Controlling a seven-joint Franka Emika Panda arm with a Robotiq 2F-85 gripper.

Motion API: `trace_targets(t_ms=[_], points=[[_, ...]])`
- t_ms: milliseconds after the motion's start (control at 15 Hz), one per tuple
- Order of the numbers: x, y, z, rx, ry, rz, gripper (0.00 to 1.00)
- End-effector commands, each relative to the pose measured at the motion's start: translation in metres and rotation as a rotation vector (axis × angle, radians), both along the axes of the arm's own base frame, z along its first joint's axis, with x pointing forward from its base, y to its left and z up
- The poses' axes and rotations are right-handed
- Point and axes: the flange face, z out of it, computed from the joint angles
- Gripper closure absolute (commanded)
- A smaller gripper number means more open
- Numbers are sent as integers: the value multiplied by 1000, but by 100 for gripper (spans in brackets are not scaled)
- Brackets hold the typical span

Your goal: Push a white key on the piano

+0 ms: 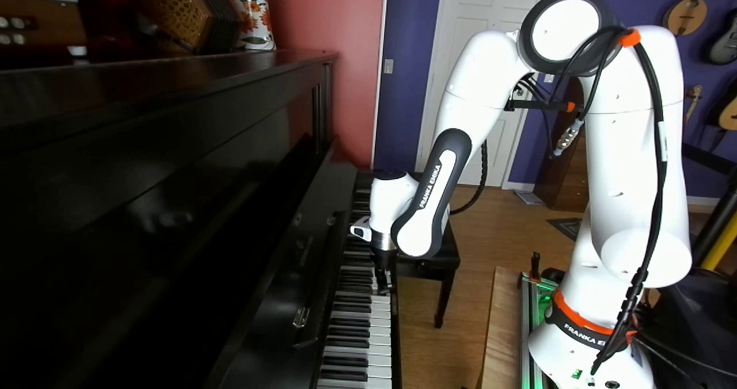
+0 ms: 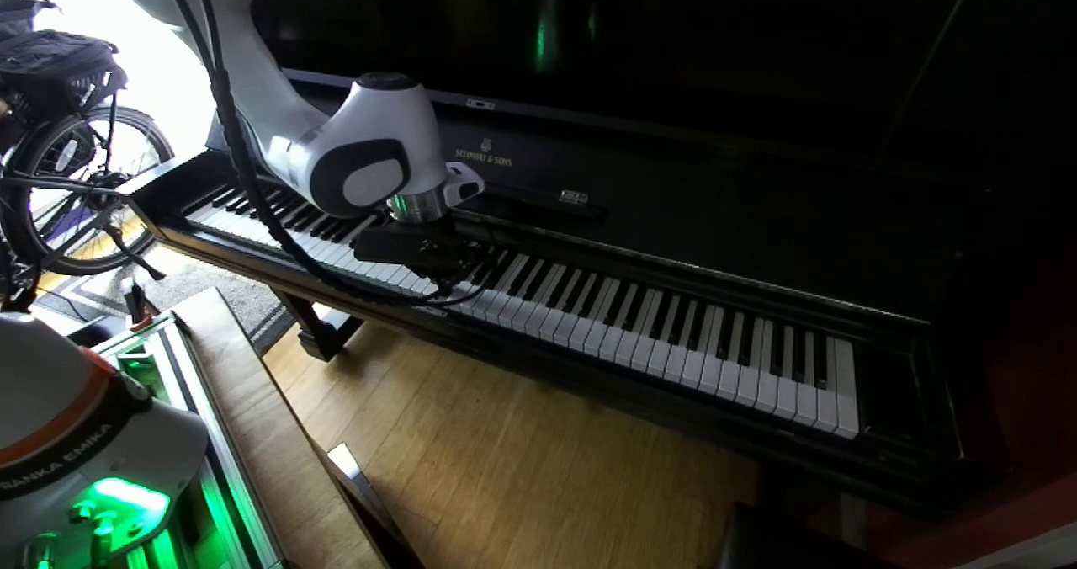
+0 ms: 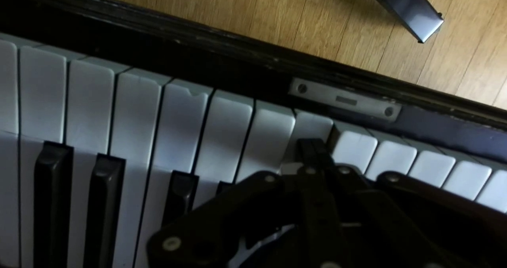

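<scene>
Piano [image 1: 173, 205]: in an exterior view, a glossy black upright on the left, a squeezebox [image 1: 184, 12] on its top.
Arm [image 1: 483, 95]: bent over from the right, its gripper [image 1: 382, 288] pointing down at the keyboard [image 1: 377, 343].
Bicycle [image 2: 76, 156]: in an exterior view, standing beyond the keyboard's far end.
Fingers [image 3: 305, 151]: in the wrist view, drawn together, holding nothing, tips on 1 white key [image 3: 315, 123].
White key: sunk below the neighbour to its right, whose side shows.
Metal plate [image 3: 344, 99]: 2 screws, just beyond that key's front end.
</scene>
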Motion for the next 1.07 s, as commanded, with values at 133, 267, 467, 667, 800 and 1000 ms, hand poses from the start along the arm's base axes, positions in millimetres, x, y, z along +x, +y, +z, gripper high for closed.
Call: trace_targets(t_ms=[133,267,467,667,800,1000], points=[[2,-2,5,-11,-18,7,100],[2,-2,11,-14,-27,10,100],[3,-1,20,-20,-44,16,100],[5,-2,30,-28,-57,19,75],[6,-1,37,-29,-71,16,66],[6,-1,46,-34,-88,11,44]])
